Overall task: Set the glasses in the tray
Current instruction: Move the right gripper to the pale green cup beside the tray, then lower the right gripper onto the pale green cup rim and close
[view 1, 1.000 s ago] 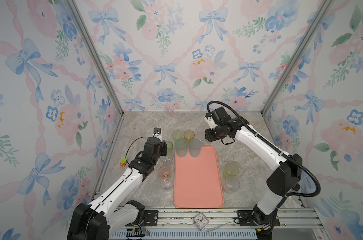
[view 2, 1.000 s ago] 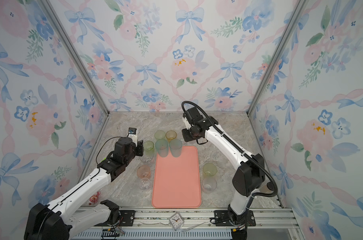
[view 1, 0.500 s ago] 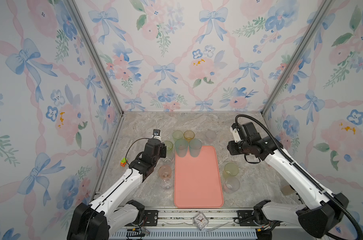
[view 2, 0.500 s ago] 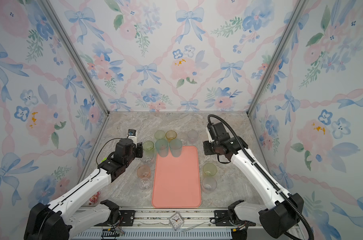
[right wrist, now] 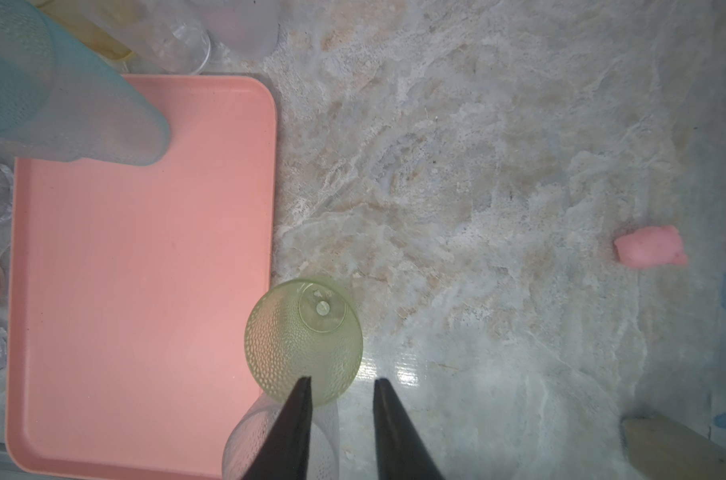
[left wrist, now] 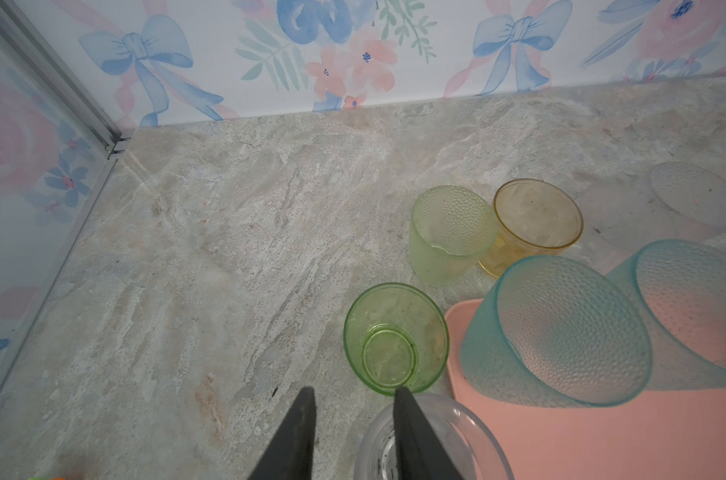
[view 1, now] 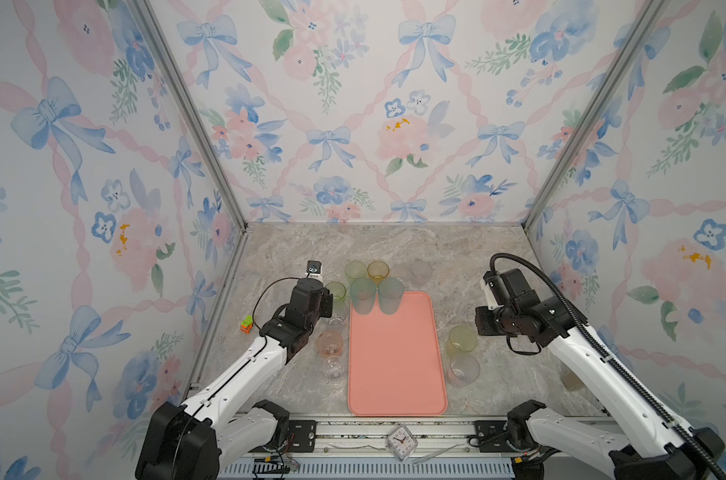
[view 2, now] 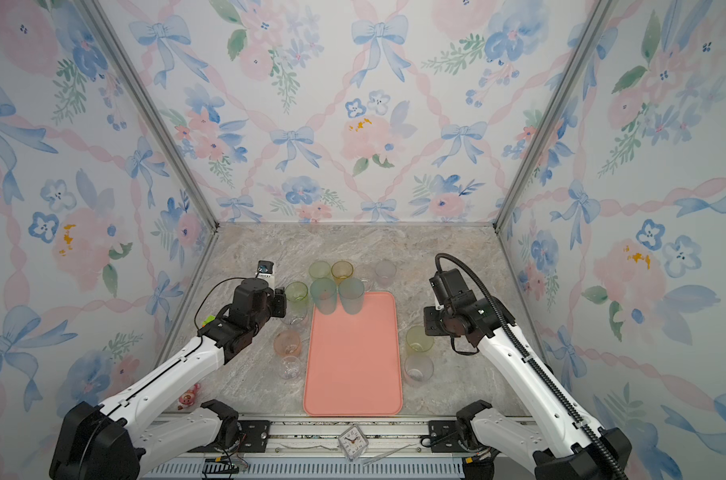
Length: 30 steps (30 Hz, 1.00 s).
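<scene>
two teal glasses (view 1: 362, 295) stand in tray (view 1: 394, 374); other glasses (view 1: 462, 338) on surface (view 1: 394, 245) around tray; left tool (left wrist: 353, 392) and right tool (right wrist: 341, 380) spread, gripping nothing

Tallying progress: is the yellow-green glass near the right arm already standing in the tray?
No, in a top view the yellow-green glass stands on the table beside the tray, outside its rim.

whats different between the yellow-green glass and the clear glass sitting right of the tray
Colour: the yellow-green glass is tinted, while the clear glass has no colour. Place: the yellow-green glass stands farther back, and the clear glass stands just in front of it, nearer the front edge. Shared: both are upright and dimpled, and both stand on the table beside the tray, not in it.
</scene>
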Tool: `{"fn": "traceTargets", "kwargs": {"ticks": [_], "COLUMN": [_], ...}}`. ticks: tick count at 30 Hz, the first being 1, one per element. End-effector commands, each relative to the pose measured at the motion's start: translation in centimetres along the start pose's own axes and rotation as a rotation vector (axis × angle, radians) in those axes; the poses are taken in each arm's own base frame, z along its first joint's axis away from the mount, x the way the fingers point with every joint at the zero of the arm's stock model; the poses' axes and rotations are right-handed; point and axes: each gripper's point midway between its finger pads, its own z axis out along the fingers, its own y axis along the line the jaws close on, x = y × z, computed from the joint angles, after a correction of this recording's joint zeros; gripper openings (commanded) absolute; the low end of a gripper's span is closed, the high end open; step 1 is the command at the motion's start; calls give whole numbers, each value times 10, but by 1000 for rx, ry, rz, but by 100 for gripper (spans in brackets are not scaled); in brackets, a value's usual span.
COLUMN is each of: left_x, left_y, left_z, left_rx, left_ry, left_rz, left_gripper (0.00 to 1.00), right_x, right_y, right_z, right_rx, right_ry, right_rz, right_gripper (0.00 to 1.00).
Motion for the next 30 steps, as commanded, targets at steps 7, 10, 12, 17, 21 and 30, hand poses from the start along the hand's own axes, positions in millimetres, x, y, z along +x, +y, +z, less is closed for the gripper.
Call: {"fn": "traceTargets", "kwargs": {"ticks": [7,10,12,17,21,30], "left_x": [-1,-1,-1,0,0,2], "left_y": [1,1,1,1,1,1], "left_z": [3,3,3,4,5,6], "left_rx": [-6,-8,-8,-7,-7,-6], "left_ry": [5,7,5,9,11,18], "left_rz": [-22,-22,-24,-23,-23,-17], "left_gripper": [34,34,34,34,34,34], "right_x": [26,29,30,35,38,38], "right_y": [-12,-10,-8,-4,-2,-6], "right_z": [15,19,21,29,36,48], "right_rx": [13,1,-11,-31,-35,-18], "right_ry": [79,96,105,129,147,170], "right_rz": [63,66,65,67,68,81], "right_gripper": [27,25,24,23,22,22]}}
